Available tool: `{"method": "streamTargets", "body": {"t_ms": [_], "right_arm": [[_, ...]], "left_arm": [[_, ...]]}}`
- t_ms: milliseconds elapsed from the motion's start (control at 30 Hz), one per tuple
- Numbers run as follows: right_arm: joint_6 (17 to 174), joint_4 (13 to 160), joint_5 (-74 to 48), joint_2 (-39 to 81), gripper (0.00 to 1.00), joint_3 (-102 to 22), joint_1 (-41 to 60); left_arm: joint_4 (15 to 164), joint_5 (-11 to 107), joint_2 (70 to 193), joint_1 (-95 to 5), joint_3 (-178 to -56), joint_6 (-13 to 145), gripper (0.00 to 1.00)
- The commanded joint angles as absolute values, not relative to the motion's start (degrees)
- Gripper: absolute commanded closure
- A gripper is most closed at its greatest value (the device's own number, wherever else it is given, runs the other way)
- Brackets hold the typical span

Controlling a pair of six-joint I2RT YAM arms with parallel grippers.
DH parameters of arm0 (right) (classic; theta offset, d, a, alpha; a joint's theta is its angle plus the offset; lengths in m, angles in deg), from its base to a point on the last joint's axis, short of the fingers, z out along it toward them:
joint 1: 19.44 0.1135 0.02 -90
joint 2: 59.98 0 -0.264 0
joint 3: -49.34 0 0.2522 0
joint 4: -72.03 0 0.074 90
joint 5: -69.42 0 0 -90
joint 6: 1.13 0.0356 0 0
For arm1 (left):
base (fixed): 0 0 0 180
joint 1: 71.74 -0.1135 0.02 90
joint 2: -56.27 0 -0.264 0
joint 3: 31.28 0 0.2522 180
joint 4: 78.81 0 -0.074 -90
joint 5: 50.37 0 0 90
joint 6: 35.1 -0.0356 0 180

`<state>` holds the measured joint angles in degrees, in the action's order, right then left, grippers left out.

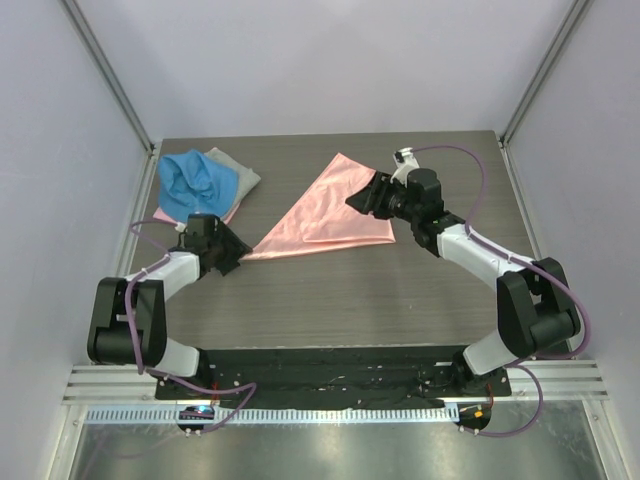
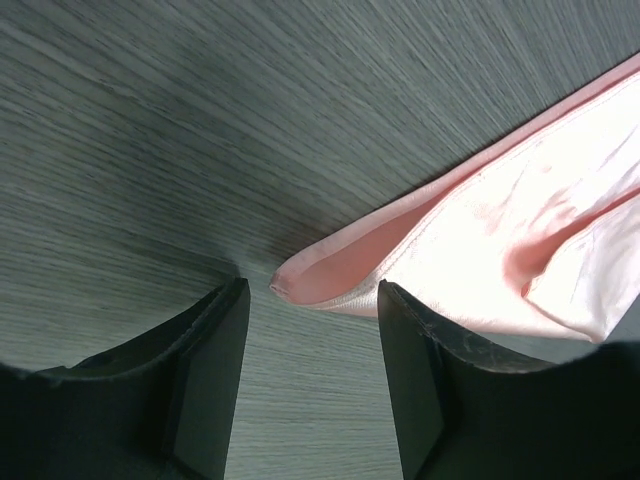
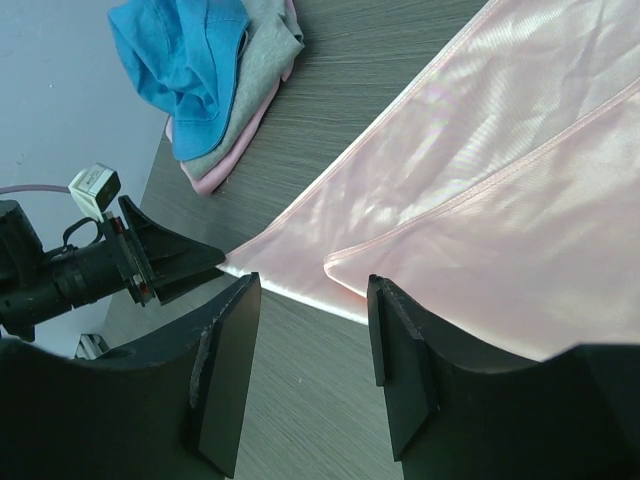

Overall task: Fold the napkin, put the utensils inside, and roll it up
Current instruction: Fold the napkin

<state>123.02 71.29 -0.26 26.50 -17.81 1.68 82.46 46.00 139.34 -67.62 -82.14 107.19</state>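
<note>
Got the left gripper (image 2: 310,296) down low on the table (image 1: 350,300), jaws parted about halfway, straddling the pointed left tip of the napkin (image 1: 335,210) but not pinching it, so holding nothing. Same story with the right gripper (image 3: 312,284): parted to a middling gap, hovering at the napkin's far right edge, gripping nothing as far as can be made out. Moving outward, seeing the napkin flat mid-table as a long triangle, two layers with a hemmed edge running across the top one, so calling at least one fold done. Probably lining up another fold, judging by a gripper at each end. Over at the back left, just a blue cloth (image 1: 195,185) heaped on a grey cloth (image 1: 235,172), apart from the napkin. No spoon spotted anywhere, so loading utensils and rolling up both left to do. Roughly a third in, at a guess.
</note>
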Motion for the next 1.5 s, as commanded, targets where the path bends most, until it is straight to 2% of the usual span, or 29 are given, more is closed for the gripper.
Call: {"method": "streamTargets", "body": {"t_ms": [0,200,567,800,1233,1467], "right_arm": [[123.7,69.3,0.1,23.8,0.45,-17.4,1.3],[123.8,69.2,-0.1,23.6,0.45,-17.3,1.4],[122.9,69.7,-0.4,23.3,0.45,-17.0,1.0],[121.7,71.2,-0.5,23.0,0.45,-16.4,0.2],[118.9,74.0,-3.0,23.3,0.45,-12.3,-0.4],[119.1,74.0,-4.3,23.4,0.45,-10.8,-1.2]], "left_arm": [[85.8,44.7,140.0,-68.0,-81.5,108.3,0.42],[87.2,45.3,141.4,-68.0,-80.4,109.2,0.48],[92.4,47.2,142.3,-68.0,-79.0,109.9,0.70],[100.2,52.5,145.7,-68.0,-79.7,109.0,1.00],[100.4,56.7,142.6,-66.9,-92.1,104.7,1.00],[101.1,61.0,148.1,-59.3,-102.6,100.5,1.00]]}}
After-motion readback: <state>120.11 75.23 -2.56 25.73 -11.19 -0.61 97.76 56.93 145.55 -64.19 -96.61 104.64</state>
